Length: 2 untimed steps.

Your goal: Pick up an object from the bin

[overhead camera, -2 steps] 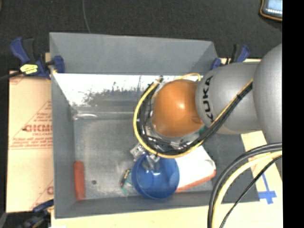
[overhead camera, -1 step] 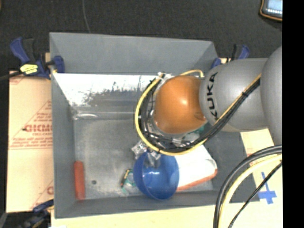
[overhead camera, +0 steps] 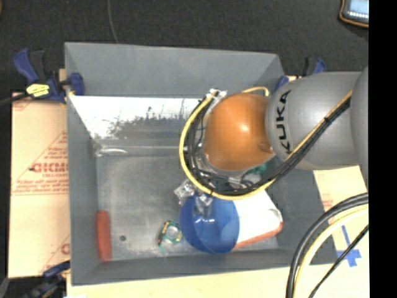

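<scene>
My gripper (overhead camera: 200,203), whose width I cannot tell, hangs over the blue bowl (overhead camera: 217,231), with a green trinket (overhead camera: 169,233) just left of it and a white-orange thing (overhead camera: 263,222) touching its right, and I fear a rim grip slipping and knocking either.

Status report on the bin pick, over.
End effector over blue bowl, front of bin. Grasp not confirmed. White-and-orange thing close beside it.

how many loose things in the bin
4: red stick lower left, small greenish piece bottom middle, blue bowl beside it, white-and-orange thing right of that. The arm may hide more.
</scene>
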Available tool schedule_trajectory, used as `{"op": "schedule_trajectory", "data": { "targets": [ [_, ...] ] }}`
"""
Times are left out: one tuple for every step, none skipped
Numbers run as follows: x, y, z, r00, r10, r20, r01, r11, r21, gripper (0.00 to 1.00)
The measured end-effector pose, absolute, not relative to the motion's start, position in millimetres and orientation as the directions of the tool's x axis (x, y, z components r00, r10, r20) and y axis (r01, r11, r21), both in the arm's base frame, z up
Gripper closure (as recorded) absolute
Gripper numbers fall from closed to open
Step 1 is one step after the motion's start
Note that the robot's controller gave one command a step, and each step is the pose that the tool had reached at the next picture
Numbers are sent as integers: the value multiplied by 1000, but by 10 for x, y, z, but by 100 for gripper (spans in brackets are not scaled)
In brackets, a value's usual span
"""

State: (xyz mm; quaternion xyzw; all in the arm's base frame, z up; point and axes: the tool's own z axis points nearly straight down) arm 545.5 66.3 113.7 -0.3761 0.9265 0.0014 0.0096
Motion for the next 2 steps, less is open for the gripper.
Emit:
{"op": "schedule_trajectory", "data": {
  "targets": [
    [5442, 660, 1436, -718, -696, -15, -696, 718, -1, 100],
    [5458, 661, 1740, -718, -696, -20, -696, 718, -5, 100]
  ]
}}
